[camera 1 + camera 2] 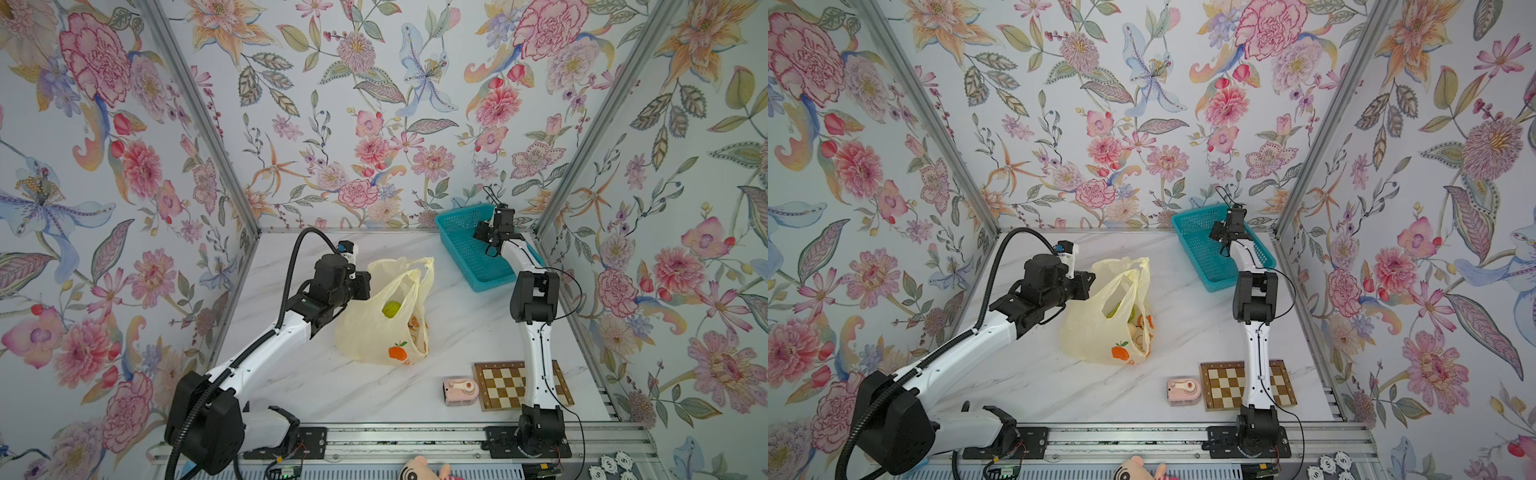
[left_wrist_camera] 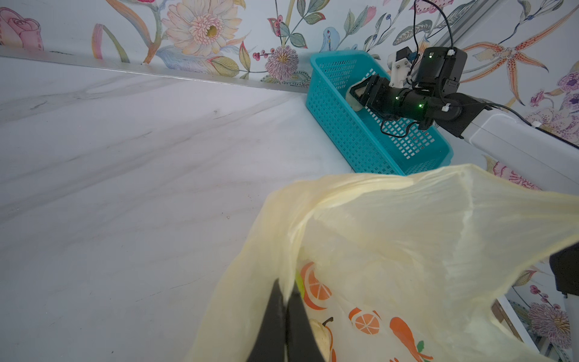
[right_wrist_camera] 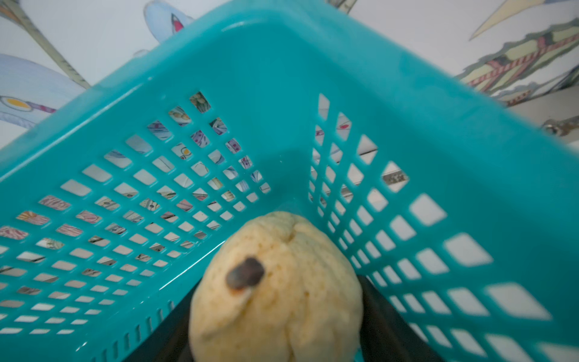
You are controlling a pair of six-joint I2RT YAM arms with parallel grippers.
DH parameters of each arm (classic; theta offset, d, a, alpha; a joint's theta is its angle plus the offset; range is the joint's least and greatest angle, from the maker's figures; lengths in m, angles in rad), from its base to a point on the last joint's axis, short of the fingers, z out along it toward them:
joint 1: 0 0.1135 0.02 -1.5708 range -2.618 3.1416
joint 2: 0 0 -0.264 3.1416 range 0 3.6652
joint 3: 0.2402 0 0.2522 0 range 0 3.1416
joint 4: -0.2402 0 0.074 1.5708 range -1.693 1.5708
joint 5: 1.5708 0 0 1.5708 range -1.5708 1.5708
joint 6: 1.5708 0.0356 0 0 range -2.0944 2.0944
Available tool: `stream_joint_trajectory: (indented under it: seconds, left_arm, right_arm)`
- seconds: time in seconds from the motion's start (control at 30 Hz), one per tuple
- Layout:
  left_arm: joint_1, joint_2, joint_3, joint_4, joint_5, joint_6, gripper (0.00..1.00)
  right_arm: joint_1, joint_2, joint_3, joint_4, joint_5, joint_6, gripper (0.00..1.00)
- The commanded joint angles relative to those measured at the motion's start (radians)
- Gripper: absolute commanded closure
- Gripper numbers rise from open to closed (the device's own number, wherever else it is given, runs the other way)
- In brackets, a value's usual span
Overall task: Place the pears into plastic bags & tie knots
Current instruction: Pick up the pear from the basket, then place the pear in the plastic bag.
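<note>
Between right gripper (image 2: 358, 94) jaws, pear (image 3: 275, 291), basket (image 3: 282, 62) corner

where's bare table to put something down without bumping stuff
Bare marble: the front strip between the bag and the near rail; the gap between bag and right arm; the back strip left of the basket. Crowded: the near right corner, with the chessboard and pink toy.

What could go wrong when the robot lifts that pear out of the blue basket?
The right claw is around the cream pear in a corner of the basket; a loose grip could drop it. The left claw pinches only a thin edge of the bag, which might slip and let the mouth close.
</note>
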Motion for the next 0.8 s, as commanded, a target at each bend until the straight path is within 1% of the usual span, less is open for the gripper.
stream_joint_trajectory:
  seconds: [0.0,0.07,0.23,0.4,0.53,0.7,0.77]
  left_arm:
    - [-0.009,0.004,0.030,-0.017,0.001,-0.005,1.00]
    - [-0.009,-0.003,0.027,-0.010,0.004,-0.005,1.00]
    - [-0.009,-0.013,0.017,0.010,0.017,-0.002,1.00]
    - [-0.009,-0.004,0.013,0.034,0.061,0.002,1.00]
    - [-0.009,0.004,0.010,0.051,0.104,0.007,1.00]
    - [-0.009,0.008,0.005,0.054,0.137,0.024,1.00]
    - [-0.009,0.010,0.006,0.054,0.154,0.030,1.00]
  right_arm:
    - [-0.003,-0.039,0.002,-0.003,0.004,-0.006,0.40]
    - [-0.001,-0.104,-0.053,0.004,-0.005,-0.009,0.45]
    - [0.011,-0.310,-0.248,0.033,-0.029,-0.016,0.50]
    - [0.037,-0.557,-0.492,0.047,-0.074,-0.015,0.51]
    - [0.069,-0.796,-0.746,0.068,-0.125,-0.012,0.52]
    - [0.109,-1.061,-0.978,0.023,-0.225,0.008,0.52]
    - [0.137,-1.177,-1.066,-0.011,-0.246,0.008,0.52]
